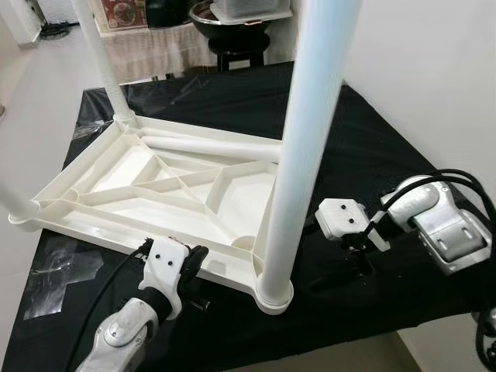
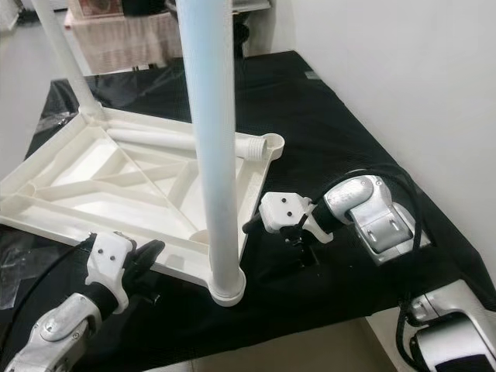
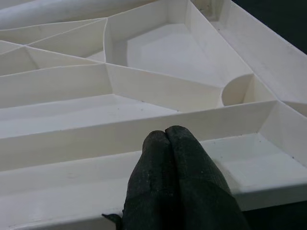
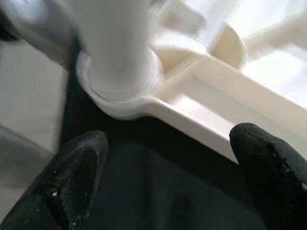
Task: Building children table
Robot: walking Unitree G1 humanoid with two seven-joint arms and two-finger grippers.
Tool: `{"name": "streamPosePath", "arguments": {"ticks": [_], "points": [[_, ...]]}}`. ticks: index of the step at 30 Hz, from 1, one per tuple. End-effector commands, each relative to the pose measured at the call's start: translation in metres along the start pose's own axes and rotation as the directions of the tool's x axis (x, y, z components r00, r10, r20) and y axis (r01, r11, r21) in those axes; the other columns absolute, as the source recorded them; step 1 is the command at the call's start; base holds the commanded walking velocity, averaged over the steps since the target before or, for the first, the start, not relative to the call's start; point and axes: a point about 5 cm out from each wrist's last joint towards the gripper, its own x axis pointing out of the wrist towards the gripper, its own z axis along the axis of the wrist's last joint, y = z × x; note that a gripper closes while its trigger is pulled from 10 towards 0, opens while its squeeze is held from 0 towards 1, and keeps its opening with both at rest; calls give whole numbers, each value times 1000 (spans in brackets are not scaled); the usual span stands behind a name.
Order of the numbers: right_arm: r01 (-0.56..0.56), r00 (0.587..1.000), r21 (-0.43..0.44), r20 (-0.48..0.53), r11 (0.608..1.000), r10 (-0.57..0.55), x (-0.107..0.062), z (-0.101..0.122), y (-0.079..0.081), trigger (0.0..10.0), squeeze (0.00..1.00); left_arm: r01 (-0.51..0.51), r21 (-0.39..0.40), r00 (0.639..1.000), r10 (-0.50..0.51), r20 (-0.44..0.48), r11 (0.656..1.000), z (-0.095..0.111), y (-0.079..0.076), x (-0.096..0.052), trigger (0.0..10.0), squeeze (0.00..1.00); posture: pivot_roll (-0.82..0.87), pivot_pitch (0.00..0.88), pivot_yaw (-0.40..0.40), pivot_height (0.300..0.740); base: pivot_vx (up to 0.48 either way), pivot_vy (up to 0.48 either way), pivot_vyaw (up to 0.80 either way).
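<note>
- A white plastic children's tabletop (image 1: 155, 194), ribbed on its underside, is seen lying upside down on a black cloth-covered work surface (image 1: 372, 155).
- Three white tubular legs are seen standing in corner sockets: the near leg (image 1: 302, 155) is seated at the front corner, a far leg (image 1: 101, 62) at the back corner, and a third leg (image 1: 15, 203) at the left corner.
- A fourth loose white leg (image 1: 209, 146) is seen lying flat across the ribs, its threaded end pointing toward the vacant corner socket (image 2: 273, 144).
- The left gripper (image 3: 165, 139) is held with fingers pressed together on nothing, its tips resting against the tabletop's near rim.
- The right gripper (image 4: 168, 158) is held spread wide and empty, low over the cloth just beside the near leg's socket.
- Risks are judged as follows: a sideways knock from the right gripper could tilt or unseat the near leg, and pressure on the rim could slide the whole tabletop across the cloth.
</note>
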Motion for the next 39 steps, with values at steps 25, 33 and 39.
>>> {"name": "streamPosePath", "arguments": {"ticks": [25,33,39], "points": [[241,933,-262,-204,934,-298,26,8,-69,10000,0,-9,21,999,10,-48,1000,-8,3,-4,10000,0,69,176,-1,740,0,0,0],[181,918,-294,-290,938,-269,33,1,-71,10000,0,-62,12,996,63,-67,998,-13,8,-12,10000,0,83,183,-19,740,0,0,0],[133,900,-308,-361,942,-245,21,2,-76,10000,0,-87,12,993,88,-78,996,-15,12,-18,10000,0,89,189,-27,740,0,0,0]]}}
